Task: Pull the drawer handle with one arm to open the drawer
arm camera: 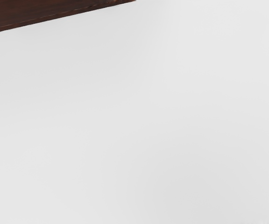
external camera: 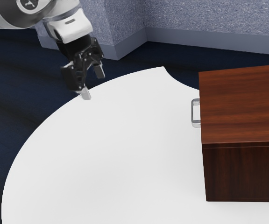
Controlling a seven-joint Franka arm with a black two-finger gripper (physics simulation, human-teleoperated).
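Gripper (external camera: 92,84) hangs open & empty over the table (external camera: 125,177), well apart from the drawer handle (external camera: 196,112) on the wood cabinet (external camera: 246,107) face, so approach level, straddle it squarely, then 1 straight pull.

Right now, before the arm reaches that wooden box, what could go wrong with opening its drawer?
The handle is a thin loop, and the jaws stand open far across the table; an off approach could miss it or bump the cabinet. The cabinet sits on the table, so a pull might drag the whole thing instead of opening it.
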